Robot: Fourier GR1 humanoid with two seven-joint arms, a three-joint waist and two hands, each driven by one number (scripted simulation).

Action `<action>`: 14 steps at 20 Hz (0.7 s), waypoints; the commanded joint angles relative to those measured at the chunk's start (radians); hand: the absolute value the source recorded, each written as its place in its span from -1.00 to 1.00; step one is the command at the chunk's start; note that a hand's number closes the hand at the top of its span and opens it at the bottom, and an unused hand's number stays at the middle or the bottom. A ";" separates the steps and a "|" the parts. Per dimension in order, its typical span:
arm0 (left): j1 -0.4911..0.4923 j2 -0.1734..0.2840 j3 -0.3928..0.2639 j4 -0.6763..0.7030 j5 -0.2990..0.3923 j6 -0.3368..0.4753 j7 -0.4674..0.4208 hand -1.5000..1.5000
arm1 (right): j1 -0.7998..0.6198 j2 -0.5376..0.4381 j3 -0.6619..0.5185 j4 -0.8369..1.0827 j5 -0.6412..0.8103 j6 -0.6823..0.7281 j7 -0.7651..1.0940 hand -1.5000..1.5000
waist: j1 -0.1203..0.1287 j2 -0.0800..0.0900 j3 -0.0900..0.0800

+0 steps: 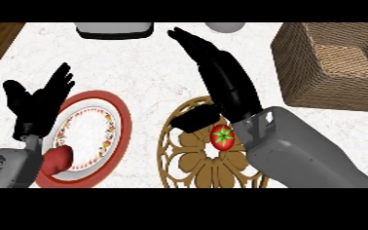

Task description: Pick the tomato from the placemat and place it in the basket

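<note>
The right hand stretches out over the white marbled counter with its black fingers straight and close together, holding nothing; its thumb angles off toward the left, below the palm. Just under the heel of that hand, beside the grey right forearm, the small red tomato with a green star-shaped stem lies on the round brown openwork placemat. The thumb tip hangs over the placemat, left of the tomato; whether the thumb's base touches the tomato cannot be told. The fingers point away from the tomato, toward the far edge of the counter.

The square brown woven basket stands to the right of the right hand, apart from it, with nothing visible inside.

The left hand shows at the left edge, open, fingers spread and raised, resting. Just to its right lies a round white plate with a red rim and a flowered band, and a rounded red object sits on the plate's near side, next to the left wrist.

Beyond the right fingertips, a white and dark appliance and a pale rounded object are cut by the far edge.
</note>
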State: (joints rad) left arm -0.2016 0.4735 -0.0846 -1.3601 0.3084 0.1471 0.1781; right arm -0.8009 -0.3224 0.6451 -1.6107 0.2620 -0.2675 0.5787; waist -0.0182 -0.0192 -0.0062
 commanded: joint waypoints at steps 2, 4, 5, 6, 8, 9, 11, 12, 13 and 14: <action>0.013 0.002 0.003 0.003 -0.002 0.001 0.005 0.00 | -0.167 -0.164 -0.010 0.033 0.070 0.226 0.321 -1.00 | -0.019 -0.014 -0.003; 0.033 -0.006 0.007 -0.018 0.008 -0.007 -0.014 0.00 | -0.211 -0.196 -0.038 -0.003 0.048 0.307 0.456 -1.00 | -0.015 -0.012 0.000; 0.012 0.009 0.018 -0.003 0.005 0.000 0.015 0.00 | -0.243 -0.203 -0.062 -0.043 0.013 0.358 0.517 -1.00 | -0.019 -0.007 0.002; 0.021 -0.011 0.004 -0.005 -0.007 -0.004 -0.027 0.00 | -0.298 -0.199 -0.099 -0.028 -0.034 0.417 0.563 -1.00 | -0.005 0.001 0.002; 0.015 0.024 0.026 -0.002 0.013 -0.036 0.002 0.00 | -0.318 -0.240 -0.145 -0.046 -0.147 0.533 0.605 -1.00 | -0.002 0.004 0.004; 0.039 -0.003 0.017 0.003 0.006 -0.029 -0.032 0.00 | -0.329 -0.217 -0.146 -0.047 -0.202 0.570 0.642 -1.00 | 0.003 0.006 0.003; 0.036 0.013 0.023 0.001 0.000 -0.037 -0.037 0.00 | -0.282 -0.240 -0.159 -0.108 -0.320 0.623 0.674 -1.00 | -0.015 0.000 0.004; -0.002 -0.042 -0.006 0.017 -0.020 0.012 -0.016 0.00 | -0.311 -0.240 -0.183 -0.057 -0.370 0.647 0.664 -1.00 | -0.012 0.008 0.004; 0.022 0.001 0.029 0.003 0.008 -0.031 -0.020 0.00 | -0.251 -0.269 -0.181 -0.116 -0.392 0.638 0.668 -1.00 | -0.008 0.007 0.005; 0.011 -0.011 0.017 0.006 -0.016 -0.004 -0.015 0.00 | -0.285 -0.273 -0.201 -0.124 -0.442 0.648 0.709 -1.00 | -0.009 0.006 0.005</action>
State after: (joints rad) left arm -0.1886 0.4677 -0.0702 -1.3550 0.3047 0.1331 0.1652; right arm -1.0652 -0.5660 0.4930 -1.6800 -0.0285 0.2261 1.0883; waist -0.0269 -0.0152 -0.0025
